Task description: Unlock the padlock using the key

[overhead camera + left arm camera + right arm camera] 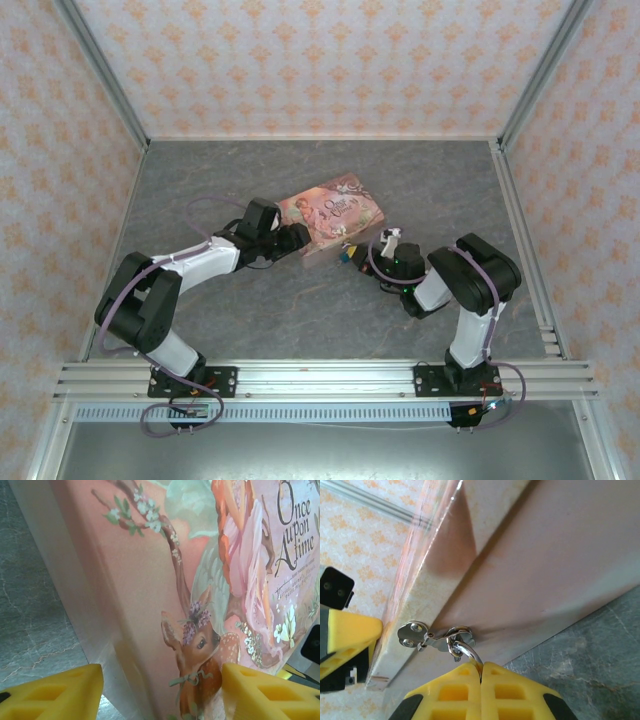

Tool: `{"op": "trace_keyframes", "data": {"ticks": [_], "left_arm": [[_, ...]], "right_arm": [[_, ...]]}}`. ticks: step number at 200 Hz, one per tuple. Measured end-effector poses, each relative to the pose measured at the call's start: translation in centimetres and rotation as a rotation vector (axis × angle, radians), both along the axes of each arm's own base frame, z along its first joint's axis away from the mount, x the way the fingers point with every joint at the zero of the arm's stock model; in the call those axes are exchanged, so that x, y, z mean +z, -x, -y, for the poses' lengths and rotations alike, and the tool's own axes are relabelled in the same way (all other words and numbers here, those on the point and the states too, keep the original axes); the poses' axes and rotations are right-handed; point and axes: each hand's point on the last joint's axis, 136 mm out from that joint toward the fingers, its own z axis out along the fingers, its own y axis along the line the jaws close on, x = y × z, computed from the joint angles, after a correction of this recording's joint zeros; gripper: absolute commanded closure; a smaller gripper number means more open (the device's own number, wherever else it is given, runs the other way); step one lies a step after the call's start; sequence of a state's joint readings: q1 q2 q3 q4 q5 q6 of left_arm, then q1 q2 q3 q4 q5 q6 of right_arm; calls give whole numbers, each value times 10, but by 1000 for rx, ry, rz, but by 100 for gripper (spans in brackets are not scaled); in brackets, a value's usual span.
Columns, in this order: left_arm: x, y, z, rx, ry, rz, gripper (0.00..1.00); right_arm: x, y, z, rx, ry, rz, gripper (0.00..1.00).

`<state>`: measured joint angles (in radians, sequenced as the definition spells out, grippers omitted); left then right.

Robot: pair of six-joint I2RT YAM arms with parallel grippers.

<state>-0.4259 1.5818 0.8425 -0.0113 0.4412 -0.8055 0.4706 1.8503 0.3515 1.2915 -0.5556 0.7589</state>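
The pink illustrated tin (pixel 330 208) lies in the middle of the table. At its front edge sits the tiny blue padlock (pixel 346 256). In the right wrist view the padlock's silver shackle (pixel 468 653) is threaded through the tin's metal hasp (pixel 427 637). My right gripper (pixel 481 668) is shut on that shackle, and the lock's body is hidden behind the fingers. My left gripper (pixel 160 695) stands open astride the tin's left corner, with one yellow finger (pixel 55 695) beside the tin's wall and the other over the lid. The key is hidden.
Patterned walls close in the grey table (pixel 250 310) on three sides. A metal rail (pixel 320 380) runs along the near edge. The left gripper's finger (pixel 347 640) shows beyond the tin in the right wrist view.
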Motion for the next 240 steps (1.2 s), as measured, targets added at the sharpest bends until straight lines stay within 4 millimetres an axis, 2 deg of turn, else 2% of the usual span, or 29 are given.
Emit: {"op": "trace_keyframes", "data": {"ticks": [101, 166, 215, 240], "left_arm": [[-2, -3, 4, 1, 10, 7, 35], [-3, -3, 3, 5, 6, 12, 34], [-3, -3, 0, 9, -1, 11, 33], [-2, -3, -2, 11, -2, 9, 33]], "right_arm": [[5, -17, 6, -96, -64, -40, 100], [1, -36, 20, -183, -63, -38, 100], [1, -35, 26, -202, -43, -31, 100], [11, -29, 31, -205, -15, -7, 100]]}}
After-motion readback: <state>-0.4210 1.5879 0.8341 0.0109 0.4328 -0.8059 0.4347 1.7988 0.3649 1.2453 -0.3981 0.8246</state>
